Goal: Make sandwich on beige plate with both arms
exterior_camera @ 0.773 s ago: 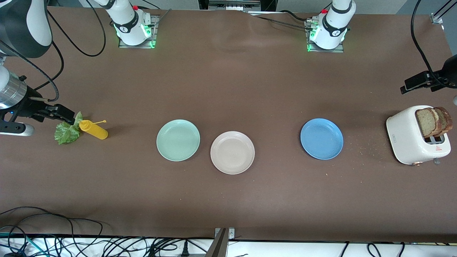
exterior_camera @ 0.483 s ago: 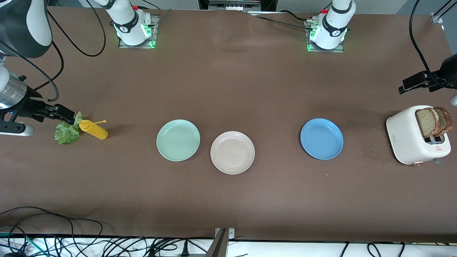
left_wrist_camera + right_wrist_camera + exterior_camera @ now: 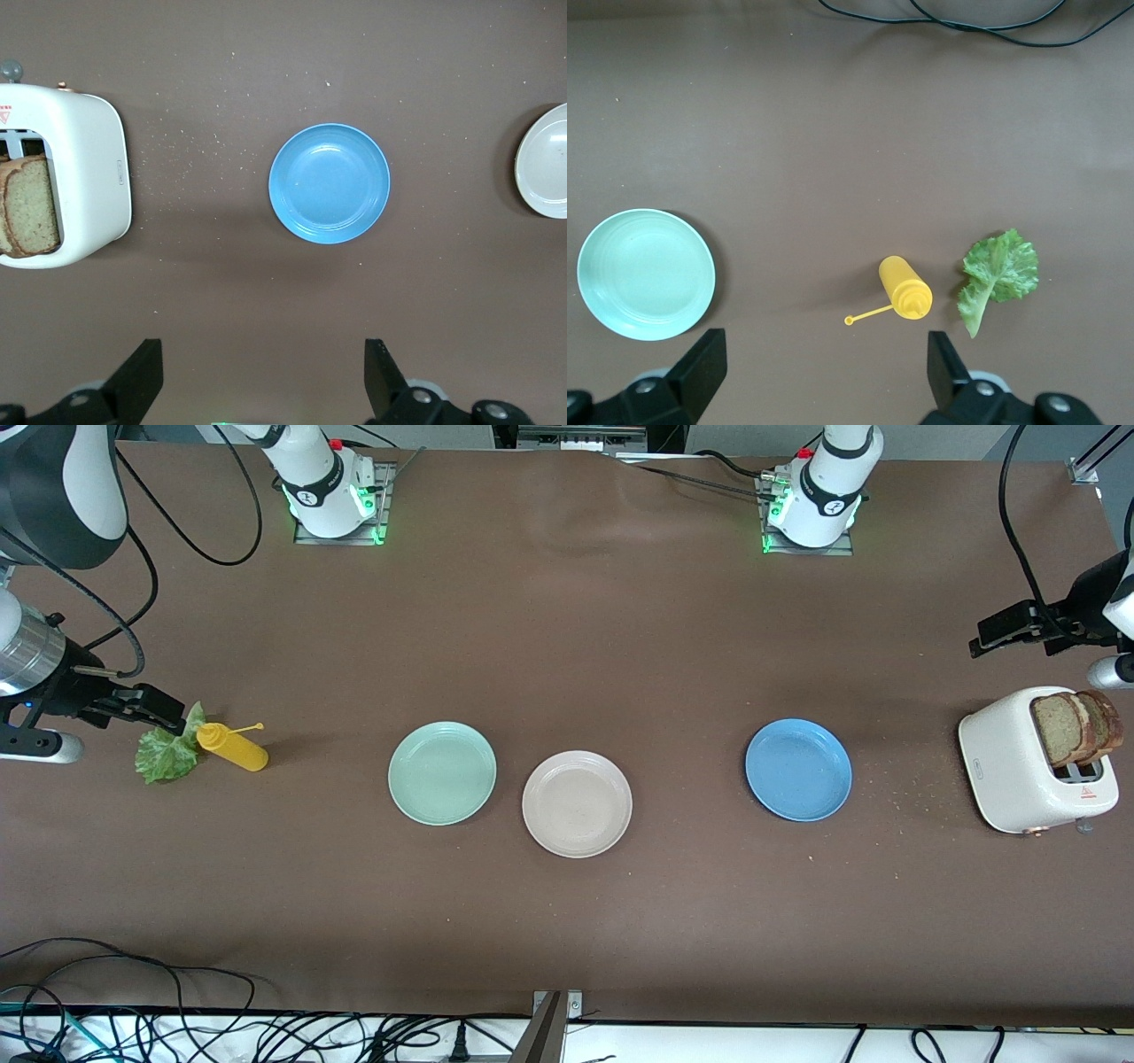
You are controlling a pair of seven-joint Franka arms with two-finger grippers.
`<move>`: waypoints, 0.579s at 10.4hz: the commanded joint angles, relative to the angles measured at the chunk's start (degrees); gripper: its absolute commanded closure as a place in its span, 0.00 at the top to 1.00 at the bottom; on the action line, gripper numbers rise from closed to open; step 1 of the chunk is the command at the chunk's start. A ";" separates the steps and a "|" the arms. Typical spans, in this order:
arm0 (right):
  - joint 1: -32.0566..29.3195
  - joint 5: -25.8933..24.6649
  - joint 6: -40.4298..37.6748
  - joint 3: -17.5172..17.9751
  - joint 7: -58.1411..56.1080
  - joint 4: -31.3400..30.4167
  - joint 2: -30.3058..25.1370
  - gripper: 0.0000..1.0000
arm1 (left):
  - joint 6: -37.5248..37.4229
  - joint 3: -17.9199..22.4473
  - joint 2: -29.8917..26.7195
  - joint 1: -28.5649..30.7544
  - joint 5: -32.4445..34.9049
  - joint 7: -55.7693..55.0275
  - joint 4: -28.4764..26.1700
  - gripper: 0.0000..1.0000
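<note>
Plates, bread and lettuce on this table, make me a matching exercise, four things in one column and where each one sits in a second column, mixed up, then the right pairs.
Things
1. bread slices
2. lettuce leaf
3. beige plate
4. blue plate

Places
A. between the mint-green plate and the blue plate
B. standing in the white toaster
C. beside the yellow squeeze bottle
D. between the beige plate and the toaster

Pairs: 1-B, 2-C, 3-A, 4-D
</note>
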 commanded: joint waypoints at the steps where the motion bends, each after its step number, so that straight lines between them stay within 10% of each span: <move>1: -1.30 2.52 -0.25 -0.01 -0.89 0.11 -0.20 1.00 | -1.92 0.20 0.71 0.62 -0.46 0.40 1.64 1.00; 6: -1.30 2.52 -1.04 -0.10 -0.89 0.11 -0.47 1.00 | -1.74 0.64 2.91 3.08 3.64 0.84 1.90 1.00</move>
